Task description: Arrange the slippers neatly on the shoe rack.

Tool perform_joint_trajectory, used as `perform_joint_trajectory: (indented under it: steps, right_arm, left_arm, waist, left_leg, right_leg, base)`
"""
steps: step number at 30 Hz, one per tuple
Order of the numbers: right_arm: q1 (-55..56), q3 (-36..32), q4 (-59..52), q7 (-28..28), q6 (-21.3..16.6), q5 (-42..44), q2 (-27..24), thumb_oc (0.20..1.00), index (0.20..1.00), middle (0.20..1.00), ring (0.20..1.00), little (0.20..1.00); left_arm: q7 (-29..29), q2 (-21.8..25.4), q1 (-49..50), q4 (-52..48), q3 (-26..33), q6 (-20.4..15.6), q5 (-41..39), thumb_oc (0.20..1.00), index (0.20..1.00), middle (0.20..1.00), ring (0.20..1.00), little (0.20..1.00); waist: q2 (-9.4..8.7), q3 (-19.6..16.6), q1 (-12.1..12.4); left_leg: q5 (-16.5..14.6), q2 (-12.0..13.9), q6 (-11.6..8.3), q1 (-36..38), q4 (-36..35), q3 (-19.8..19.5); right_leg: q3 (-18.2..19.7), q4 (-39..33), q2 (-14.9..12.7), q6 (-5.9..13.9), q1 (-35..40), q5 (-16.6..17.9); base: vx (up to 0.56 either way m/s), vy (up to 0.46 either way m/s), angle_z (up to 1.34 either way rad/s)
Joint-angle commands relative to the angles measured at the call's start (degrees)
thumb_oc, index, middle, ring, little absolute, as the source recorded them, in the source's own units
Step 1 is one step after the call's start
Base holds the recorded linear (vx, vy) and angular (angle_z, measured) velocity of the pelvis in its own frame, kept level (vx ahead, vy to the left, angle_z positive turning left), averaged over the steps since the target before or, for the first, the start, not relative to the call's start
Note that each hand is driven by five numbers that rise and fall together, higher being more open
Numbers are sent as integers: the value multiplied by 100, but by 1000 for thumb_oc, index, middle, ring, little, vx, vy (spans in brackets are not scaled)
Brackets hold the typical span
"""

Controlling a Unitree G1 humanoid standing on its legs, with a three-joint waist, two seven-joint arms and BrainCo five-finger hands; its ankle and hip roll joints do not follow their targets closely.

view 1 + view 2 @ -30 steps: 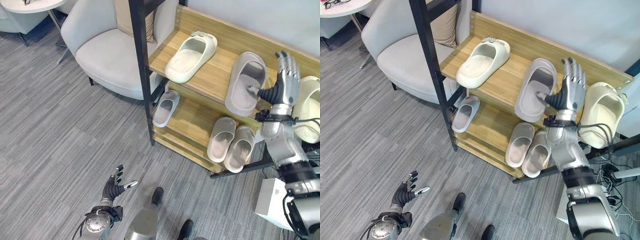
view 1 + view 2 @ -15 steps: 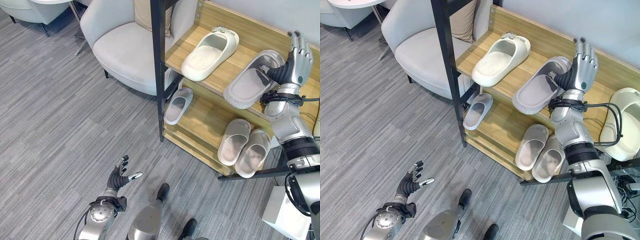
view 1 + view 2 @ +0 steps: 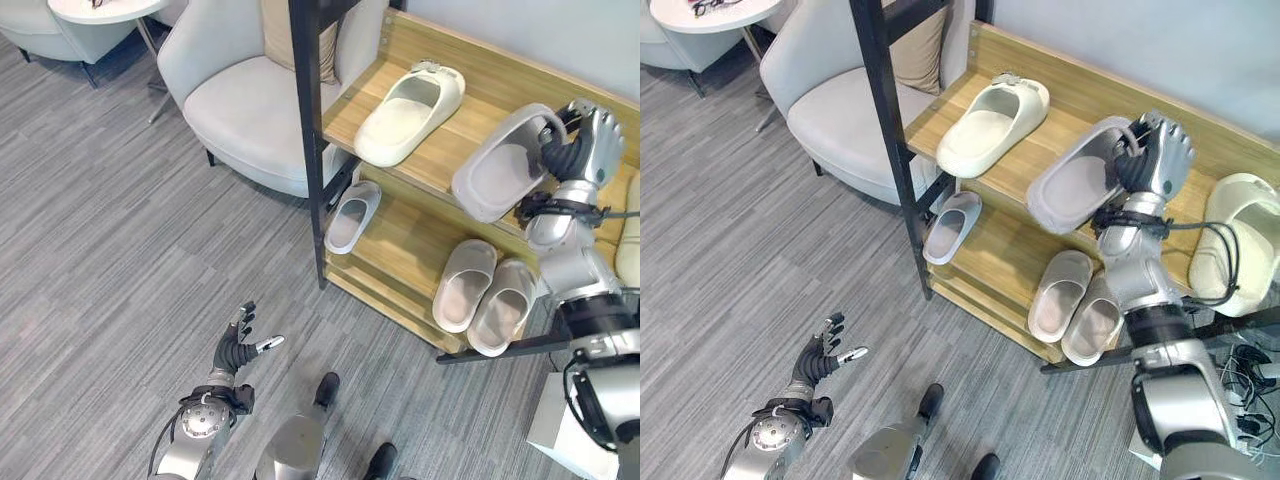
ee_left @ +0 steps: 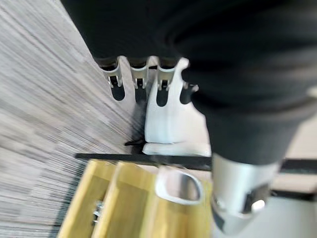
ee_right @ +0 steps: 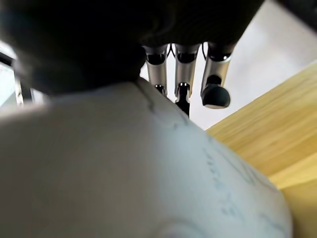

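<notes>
A grey slipper [image 3: 495, 165] is tipped up on its edge above the shoe rack's upper shelf [image 3: 445, 140], its opening facing me. My right hand [image 3: 1155, 160] is shut on its far strap end; the slipper's pale surface [image 5: 124, 173] lies under my fingers [image 5: 215, 84]. A cream slipper [image 3: 408, 100] lies at the shelf's left, and another cream slipper [image 3: 1230, 240] at the far right. On the lower shelf lie a small pale slipper [image 3: 352, 215] and a beige pair [image 3: 485, 295]. My left hand [image 3: 237, 345] hangs open, low over the floor.
The rack's black post [image 3: 308, 150] stands at its left front corner. A light grey armchair [image 3: 255, 110] sits just left of the rack, with a round white table [image 3: 100, 8] behind it. A white box [image 3: 570, 430] stands on the floor at the lower right.
My right hand went from open beside the grey slipper to curled round it, and the slipper has turned and tipped up off the shelf. The camera shifted a little. The left hand rose a little.
</notes>
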Motion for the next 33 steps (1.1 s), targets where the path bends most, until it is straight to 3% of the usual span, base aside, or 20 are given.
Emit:
perform_joint_trajectory:
  steps: [1, 2, 3, 5, 6, 8, 9, 10, 11, 12, 15, 19, 20, 21, 23, 25, 26, 28, 33]
  right_arm:
    - [354, -48, -818, -183, -582, -41, 136, 200, 200, 200, 200, 200]
    - [559, -127, -1328, -184, -800, 57, 353, 200, 200, 200, 200, 200]
    - [965, -81, -2132, 61, -1248, 501, 701, 200, 200, 200, 200, 200]
    - [1398, 16, -2795, 504, -1796, 1389, 996, 200, 200, 200, 200, 200]
    - [1398, 16, -2795, 504, -1796, 1389, 996, 200, 200, 200, 200, 200]
    - [2145, 688, -3496, 1715, -2516, 3764, 1563, 200, 200, 200, 200, 200]
    - [2159, 685, -3501, 1742, -2517, 3793, 1561, 200, 200, 200, 200, 200]
    - [2399, 993, -3701, 2233, -2573, 4412, 1587, 200, 200, 200, 200, 200]
    - [2399, 993, -3701, 2233, -2573, 4412, 1587, 200, 200, 200, 200, 200]
    - [2584, 1335, -3794, 2692, -2587, 5004, 1605, 200, 200, 200, 200, 200]
    - [2667, 1926, -3630, 3235, -2465, 5604, 1625, 200, 200, 200, 200, 200]
    - [2682, 2395, -3024, 3574, -2246, 5394, 1479, 200, 200, 200, 200, 200]
    - [2804, 2404, -2652, 3445, -2163, 4432, 1329, 200, 200, 200, 200, 200]
    - [2967, 2139, -2244, 2705, -2027, 2407, 1169, 200, 200, 200, 200, 200]
    - [2724, 1758, -1651, 1245, -1681, 215, 985, 200, 200, 200, 200, 200]
    - [2451, 1703, -1440, 884, -1609, -64, 997, 200, 200, 200, 200, 200]
    - [1601, 1580, -984, 120, -1330, -590, 920, 200, 200, 200, 200, 200]
    - [800, 1363, -577, -604, -994, -1033, 776, 200, 200, 200, 200, 200]
    - [-86, 1022, -15, -1200, -580, -1268, 264, 200, 200, 200, 200, 200]
  left_arm:
    - [125, 71, 85, -295, 203, -131, 55, 1000, 1000, 1000, 1000, 1000]
    - [184, 39, 94, -292, 254, -118, 98, 1000, 1000, 1000, 1000, 1000]
    - [258, -14, 137, -309, 328, -83, 153, 1000, 1000, 1000, 1000, 1000]
    - [292, -75, 238, -381, 434, -47, 162, 1000, 1000, 1000, 1000, 1000]
    - [292, -75, 238, -381, 434, -47, 162, 1000, 1000, 1000, 1000, 1000]
    - [344, -158, 440, -469, 545, 53, 22, 1000, 1000, 1000, 1000, 1000]
    - [342, -157, 454, -472, 550, 54, 21, 1000, 1000, 1000, 1000, 1000]
    - [343, -183, 574, -470, 611, 53, -65, 1000, 1000, 1000, 1000, 1000]
    - [343, -183, 574, -470, 611, 53, -65, 1000, 1000, 1000, 1000, 1000]
    - [371, -194, 654, -498, 665, 4, -108, 1000, 1000, 1000, 1000, 1000]
    - [393, -236, 648, -493, 658, -84, -166, 1000, 1000, 1000, 1000, 1000]
    - [379, -272, 543, -414, 608, -233, -159, 1000, 1000, 1000, 1000, 1000]
    - [403, -246, 518, -407, 603, -284, -98, 1000, 1000, 1000, 1000, 1000]
    - [572, -268, 508, -404, 601, -341, 5, 1000, 1000, 1000, 1000, 1000]
    - [978, -256, 410, -643, 535, -445, 176, 1000, 1000, 1000, 1000, 1000]
    - [1087, -215, 293, -719, 474, -499, 198, 1000, 1000, 1000, 1000, 1000]
    - [1302, -98, -13, -876, 296, -623, 226, 1000, 1000, 1000, 1000, 1000]
    - [1432, -35, -362, -959, 63, -772, 264, 1000, 1000, 1000, 1000, 1000]
    - [1382, 37, -710, -1072, -221, -910, 310, 1000, 1000, 1000, 1000, 1000]
  waist:
    - [-61, -372, -106]
    - [-49, -390, -156]
    - [-32, -414, -237]
    - [-22, -429, -319]
    - [-22, -429, -319]
    - [-13, -454, -409]
    - [-13, -462, -418]
    - [1, -459, -434]
    - [1, -459, -434]
    - [19, -452, -425]
    - [45, -454, -382]
    - [53, -457, -284]
    - [57, -452, -231]
    - [74, -428, -226]
    - [140, -149, -167]
    - [181, 16, -125]
    - [331, 470, 17]
    - [526, 785, 138]
    - [508, 882, 313]
  left_leg:
    - [-1354, 385, -179, 301, 533, -121]
    - [-1340, 400, -174, 340, 490, -110]
    - [-1306, 431, -173, 404, 419, -81]
    - [-1273, 466, -183, 457, 351, -48]
    - [-1273, 466, -183, 457, 351, -48]
    - [-1177, 532, -218, 534, 224, -10]
    - [-1174, 533, -220, 541, 215, -12]
    - [-1142, 549, -244, 567, 170, -27]
    - [-1142, 549, -244, 567, 170, -27]
    - [-1108, 569, -271, 569, 130, -38]
    - [-1063, 568, -305, 559, 91, -99]
    - [-1021, 545, -341, 510, 82, -224]
    - [-1007, 519, -350, 479, 80, -313]
    - [-1022, 491, -340, 451, 109, -372]
    - [-1087, 401, -309, 162, 509, -468]
    - [-1119, 366, -305, -68, 758, -504]
    - [-1225, 284, -308, -637, 1401, -580]
    - [-1274, 185, -315, -1165, 1863, -659]
    - [-1349, 218, -344, -1638, 2172, -717]
  right_leg:
    - [130, 119, -453, 362, 9, -26]
    - [157, 121, -446, 360, 9, -30]
    - [177, 123, -445, 353, 14, -33]
    - [176, 123, -439, 348, 22, -46]
    - [176, 123, -439, 348, 22, -46]
    - [142, 131, -428, 346, 44, -73]
    - [139, 132, -427, 346, 48, -77]
    - [93, 141, -433, 347, 66, -82]
    - [93, 141, -433, 347, 66, -82]
    - [23, 156, -443, 346, 86, -93]
    - [-85, 173, -460, 345, 98, -84]
    - [-287, 211, -493, 349, 127, -97]
    - [-407, 247, -515, 360, 141, -98]
    - [-475, 334, -538, 379, 116, -135]
    - [-457, 669, -597, 365, -133, -233]
    - [-458, 833, -637, 350, -292, -285]
    - [-458, 1331, -775, 302, -745, -396]
    - [-424, 1820, -902, 248, -1249, -476]
    - [-394, 2185, -973, 227, -1653, -651]
  base:
    - [-16, -18, -5]
    - [-32, -22, -8]
    - [-34, -19, -10]
    - [-28, -13, -15]
    - [-23, -23, -19]
    - [-44, -35, -16]
    - [-50, -29, -7]
    - [0, 0, 0]
    - [-46, -21, -1]
    - [-35, -14, 6]
    - [-40, -9, 8]
    - [-34, 11, 24]
    - [-49, 56, 42]
    - [-65, 62, 39]
    - [-201, 48, 25]
    - [-298, 12, 15]
    - [-394, 20, 19]
    - [-378, 62, 19]
    - [-28, 37, 24]
